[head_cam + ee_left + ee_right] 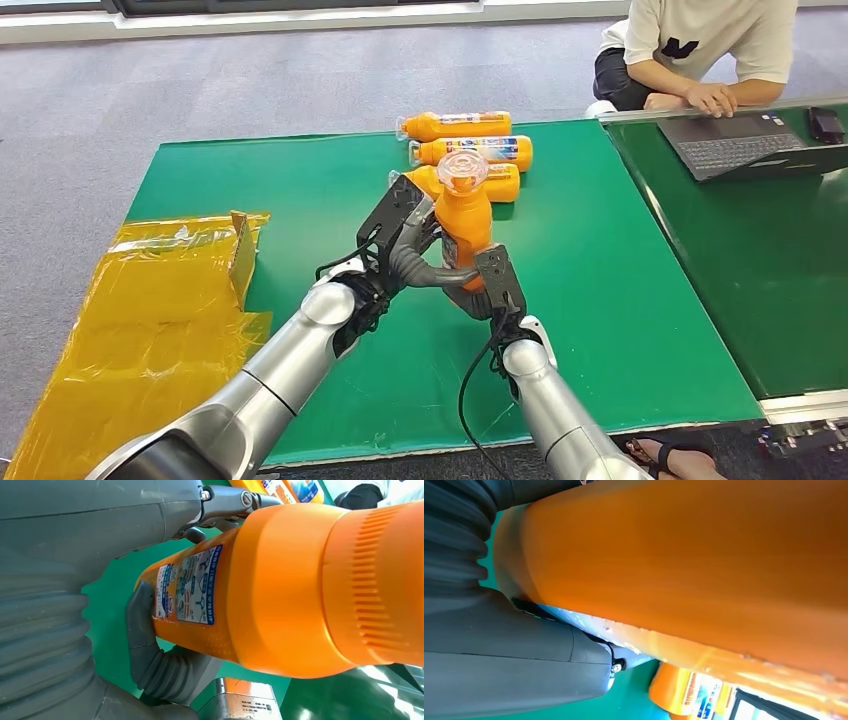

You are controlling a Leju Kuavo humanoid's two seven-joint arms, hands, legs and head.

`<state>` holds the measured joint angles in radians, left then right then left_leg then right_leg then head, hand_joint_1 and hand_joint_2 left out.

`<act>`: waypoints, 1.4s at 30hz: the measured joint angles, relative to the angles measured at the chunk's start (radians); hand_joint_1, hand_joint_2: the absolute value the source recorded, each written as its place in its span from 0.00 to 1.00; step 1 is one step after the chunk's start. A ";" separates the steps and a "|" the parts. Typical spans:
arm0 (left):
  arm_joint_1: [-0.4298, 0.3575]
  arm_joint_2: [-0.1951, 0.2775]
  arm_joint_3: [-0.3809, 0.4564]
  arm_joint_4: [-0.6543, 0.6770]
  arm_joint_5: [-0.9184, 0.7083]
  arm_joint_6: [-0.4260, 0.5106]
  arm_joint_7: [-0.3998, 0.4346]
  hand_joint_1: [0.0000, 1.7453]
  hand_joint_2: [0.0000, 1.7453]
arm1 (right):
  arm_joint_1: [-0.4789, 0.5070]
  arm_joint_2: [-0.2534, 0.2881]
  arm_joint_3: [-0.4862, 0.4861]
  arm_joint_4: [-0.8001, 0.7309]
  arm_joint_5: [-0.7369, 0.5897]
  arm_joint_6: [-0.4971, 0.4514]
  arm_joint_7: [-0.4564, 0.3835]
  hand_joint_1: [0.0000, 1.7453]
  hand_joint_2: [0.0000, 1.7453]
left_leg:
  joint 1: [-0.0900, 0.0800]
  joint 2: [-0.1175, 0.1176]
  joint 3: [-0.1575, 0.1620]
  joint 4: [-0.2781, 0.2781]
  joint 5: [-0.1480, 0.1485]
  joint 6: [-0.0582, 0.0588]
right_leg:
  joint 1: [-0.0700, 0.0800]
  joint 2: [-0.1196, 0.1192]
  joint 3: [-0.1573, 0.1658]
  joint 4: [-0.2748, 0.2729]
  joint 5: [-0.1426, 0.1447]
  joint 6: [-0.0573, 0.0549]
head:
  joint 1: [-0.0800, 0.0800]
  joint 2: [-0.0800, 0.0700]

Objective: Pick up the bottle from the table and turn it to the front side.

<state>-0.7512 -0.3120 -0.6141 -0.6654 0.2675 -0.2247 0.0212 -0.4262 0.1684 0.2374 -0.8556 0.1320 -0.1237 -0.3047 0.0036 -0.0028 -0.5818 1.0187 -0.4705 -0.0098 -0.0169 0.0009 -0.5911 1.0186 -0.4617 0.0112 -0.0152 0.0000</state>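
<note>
Green table (620, 300), labelled orange bottle (466, 215)

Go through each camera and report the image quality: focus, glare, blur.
Head view: evenly lit and sharp, the upright orange bottle crisp between the left hand and right hand, with glare on the yellow plastic sheet. Left wrist view: the bottle's label is readable, its cap end slightly soft. Right wrist view: the bottle is too close, a blurred orange mass with a bright streak of glare.
</note>
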 joint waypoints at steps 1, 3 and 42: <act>-0.004 0.000 -0.005 0.006 0.012 -0.001 0.003 0.00 1.00 | -0.003 0.000 0.000 0.006 0.006 -0.006 0.000 1.00 1.00 | 0.000 0.000 0.000 0.000 0.000 0.000 | 0.000 0.000 0.000 0.000 0.000 0.000 | 0.000 0.000; -0.013 0.000 -0.019 0.018 0.047 0.007 0.009 0.00 1.00 | -0.010 0.001 0.001 0.021 0.022 -0.019 0.000 1.00 1.00 | 0.000 0.000 0.000 0.000 0.000 0.000 | 0.000 0.000 0.000 0.000 0.000 0.000 | 0.000 0.000; -0.079 0.023 -0.127 0.113 0.112 0.108 -0.087 0.00 1.00 | -0.077 0.008 0.001 0.113 0.089 -0.004 -0.004 1.00 1.00 | 0.000 0.000 0.000 0.000 0.001 -0.001 | 0.000 0.000 0.000 0.000 0.001 0.000 | 0.000 0.000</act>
<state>-0.8298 -0.2890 -0.7413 -0.5520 0.3800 -0.1170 -0.0659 -0.5031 0.1767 0.2384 -0.7424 0.2212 -0.1280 -0.3082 0.0036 -0.0030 -0.5817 1.0189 -0.4697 -0.0106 -0.0168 0.0009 -0.5911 1.0187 -0.4611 0.0107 -0.0151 0.0000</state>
